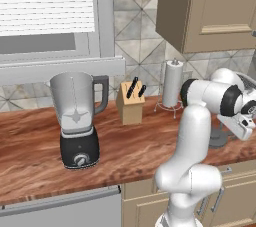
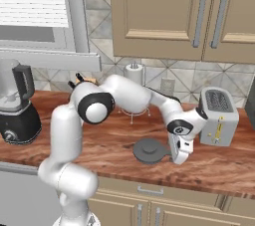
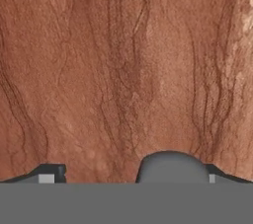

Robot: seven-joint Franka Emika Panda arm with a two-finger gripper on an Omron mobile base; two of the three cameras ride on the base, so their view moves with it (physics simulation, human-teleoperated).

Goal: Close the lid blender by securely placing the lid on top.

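The blender (image 1: 77, 121) stands on the left of the wooden counter, its clear jar open at the top on a black base; it also sits at the left edge of the right base view (image 2: 15, 108). The lid (image 2: 149, 150), a dark grey disc, lies flat on the counter far to the blender's right, and the arm partly hides it (image 1: 218, 138). My gripper (image 2: 178, 158) hangs low at the lid's right edge, pointing down, open. In the hand view a rounded grey part of the lid (image 3: 172, 166) shows between my fingertips (image 3: 47, 174), nothing gripped.
A knife block (image 1: 130, 103) and a paper towel holder (image 1: 172, 86) stand near the back wall. A grey toaster (image 2: 219, 115) sits just right of the gripper. Wall cabinets (image 2: 174, 11) hang above. The counter's front edge (image 2: 149, 182) runs close below the lid.
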